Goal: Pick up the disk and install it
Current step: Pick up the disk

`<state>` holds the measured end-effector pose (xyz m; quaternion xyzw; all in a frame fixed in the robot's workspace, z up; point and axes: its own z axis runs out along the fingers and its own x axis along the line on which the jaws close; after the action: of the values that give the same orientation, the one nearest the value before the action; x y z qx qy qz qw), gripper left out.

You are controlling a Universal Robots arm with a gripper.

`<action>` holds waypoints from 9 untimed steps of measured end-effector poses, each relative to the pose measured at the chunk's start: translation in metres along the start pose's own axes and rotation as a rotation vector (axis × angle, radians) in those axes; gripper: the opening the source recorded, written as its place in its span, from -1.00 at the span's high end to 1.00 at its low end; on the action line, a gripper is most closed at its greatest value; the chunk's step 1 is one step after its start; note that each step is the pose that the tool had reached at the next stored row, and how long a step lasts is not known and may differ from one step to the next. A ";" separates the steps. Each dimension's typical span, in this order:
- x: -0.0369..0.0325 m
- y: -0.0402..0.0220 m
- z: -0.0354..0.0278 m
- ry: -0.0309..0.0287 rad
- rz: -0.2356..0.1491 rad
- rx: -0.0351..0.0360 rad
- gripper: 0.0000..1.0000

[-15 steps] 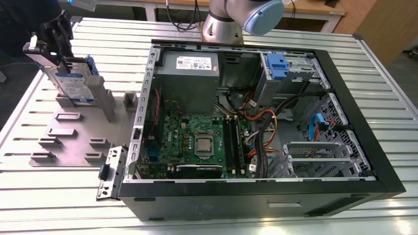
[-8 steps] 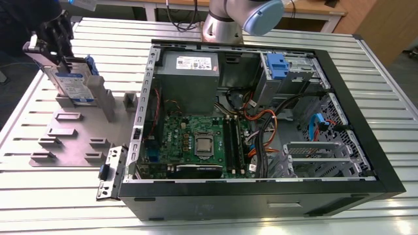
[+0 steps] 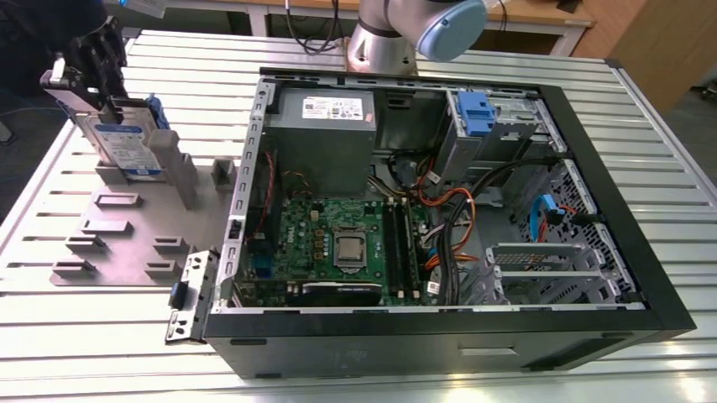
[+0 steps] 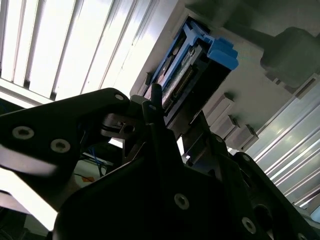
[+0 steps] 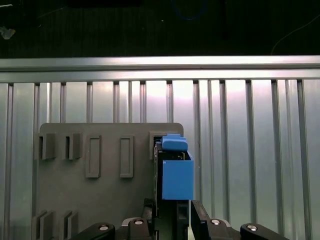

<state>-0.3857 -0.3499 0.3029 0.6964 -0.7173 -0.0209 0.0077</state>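
The disk (image 3: 127, 141) stands on edge in a slot of the grey fixture plate (image 3: 134, 231) at the exterior view's left, its white-and-blue label facing out. My gripper (image 3: 96, 80) sits on the disk's upper end. In the first wrist view the disk's blue carrier (image 5: 177, 177) runs between the two black fingers, which press against both of its sides, so the gripper (image 5: 172, 214) is shut on it. The second wrist view shows the disk (image 4: 192, 65) end-on just beyond a fingertip (image 4: 151, 97).
An open computer case (image 3: 627, 193) lies at the middle and right of the ribbed metal table (image 3: 90, 353), with a motherboard, cables and a drive bay with a blue latch (image 3: 476, 113). The arm's base (image 3: 387, 38) stands behind the case. Low grey blocks (image 3: 112, 201) rise from the fixture plate.
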 end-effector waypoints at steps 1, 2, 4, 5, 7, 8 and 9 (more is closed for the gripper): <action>0.0000 0.0000 0.0000 0.0001 0.000 -0.0001 0.15; 0.0000 0.0000 0.0001 0.0012 0.000 0.0001 0.15; -0.0001 0.0000 0.0001 0.0067 0.002 0.0004 0.15; 0.0000 0.0000 0.0001 0.0096 0.003 0.0003 0.15; 0.0001 0.0000 0.0001 0.0126 0.004 0.0004 0.15; 0.0001 0.0000 0.0001 0.0130 0.004 0.0005 0.15; 0.0000 0.0000 0.0001 0.0131 0.004 0.0005 0.15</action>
<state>-0.3857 -0.3500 0.3028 0.6950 -0.7187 -0.0161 0.0123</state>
